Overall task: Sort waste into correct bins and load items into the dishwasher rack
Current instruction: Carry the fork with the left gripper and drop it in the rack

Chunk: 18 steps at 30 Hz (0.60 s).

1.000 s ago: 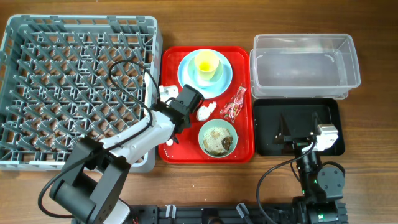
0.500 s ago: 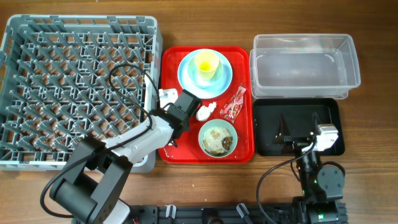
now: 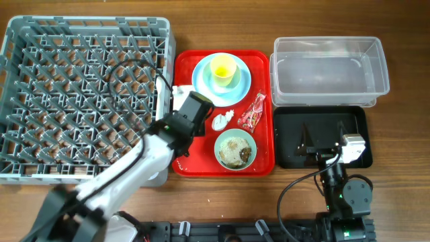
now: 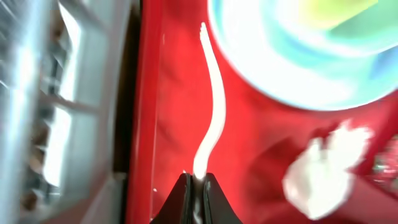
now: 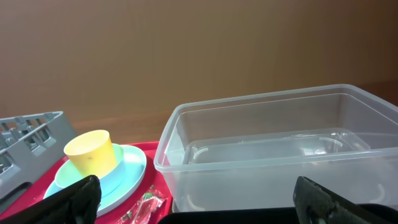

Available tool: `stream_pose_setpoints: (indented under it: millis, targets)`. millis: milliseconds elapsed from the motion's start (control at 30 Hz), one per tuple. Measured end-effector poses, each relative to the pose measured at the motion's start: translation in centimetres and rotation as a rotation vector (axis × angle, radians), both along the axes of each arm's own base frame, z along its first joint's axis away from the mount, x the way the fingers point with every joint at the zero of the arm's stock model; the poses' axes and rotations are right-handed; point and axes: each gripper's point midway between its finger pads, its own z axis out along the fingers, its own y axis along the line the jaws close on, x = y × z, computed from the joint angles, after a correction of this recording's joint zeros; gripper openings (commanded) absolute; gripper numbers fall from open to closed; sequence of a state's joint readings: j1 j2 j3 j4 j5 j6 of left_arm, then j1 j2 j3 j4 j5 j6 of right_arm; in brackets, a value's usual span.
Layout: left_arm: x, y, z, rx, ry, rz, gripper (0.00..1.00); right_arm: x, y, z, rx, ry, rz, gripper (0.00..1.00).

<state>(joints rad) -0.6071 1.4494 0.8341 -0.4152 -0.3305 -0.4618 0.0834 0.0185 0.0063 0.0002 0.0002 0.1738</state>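
My left gripper [image 4: 198, 177] is shut on the handle of a white plastic utensil [image 4: 214, 112] at the left edge of the red tray [image 4: 168, 112]; fork or spoon, I cannot tell. Overhead, this gripper [image 3: 180, 99] sits beside the dishwasher rack [image 3: 80, 94]. The yellow cup [image 3: 223, 67] stands on the light blue plate [image 3: 205, 84]. A tissue wad [image 3: 222, 121] and a red wrapper [image 3: 253, 112] lie mid-tray. The green bowl [image 3: 235, 149] holds food scraps. My right gripper [image 5: 199, 205] stands open over the black tray [image 3: 289, 158], facing the clear tub [image 5: 267, 149].
The clear tub [image 3: 329, 70] sits behind the black tray at the right. The red tray [image 3: 262, 165] lies between the rack and the bins. The left arm's cable loops over the rack's right side.
My left gripper has closed on the white utensil's handle and risen slightly. The right arm has not moved.
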Motion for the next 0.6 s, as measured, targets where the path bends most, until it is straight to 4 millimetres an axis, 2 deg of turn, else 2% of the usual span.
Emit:
stream_pose_setpoints:
  millis: [67,133,200,267,333,500,533,600]
  targets:
    - [0.6,0.9,4.7,0.019,-0.142,-0.022,0.04,0.0,0.0,0.0,0.0,0.0,0.0,1.0]
    - [0.9,3.2,9.6,0.073,-0.3,0.016,0.04,0.0,0.0,0.0,0.0,0.0,0.0,1.0]
    - [1.3,6.6,11.8,0.138,-0.37,0.104,0.04,0.0,0.0,0.0,0.0,0.0,0.0,1.0]
    - [1.8,8.6,11.7,0.178,-0.365,0.159,0.04,0.0,0.0,0.0,0.0,0.0,0.0,1.0]
    - [2.5,10.5,9.8,0.225,-0.303,0.204,0.04,0.0,0.0,0.0,0.0,0.0,0.0,1.0]
    - [3.7,10.2,3.6,0.254,-0.128,0.147,0.05,0.0,0.0,0.0,0.0,0.0,0.0,1.0]
    - [3.8,10.1,3.4,0.256,-0.125,0.142,0.09,0.0,0.0,0.0,0.0,0.0,0.0,1.0]
    - [3.8,10.1,2.8,0.268,-0.109,0.133,0.27,0.0,0.0,0.0,0.0,0.0,0.0,1.0]
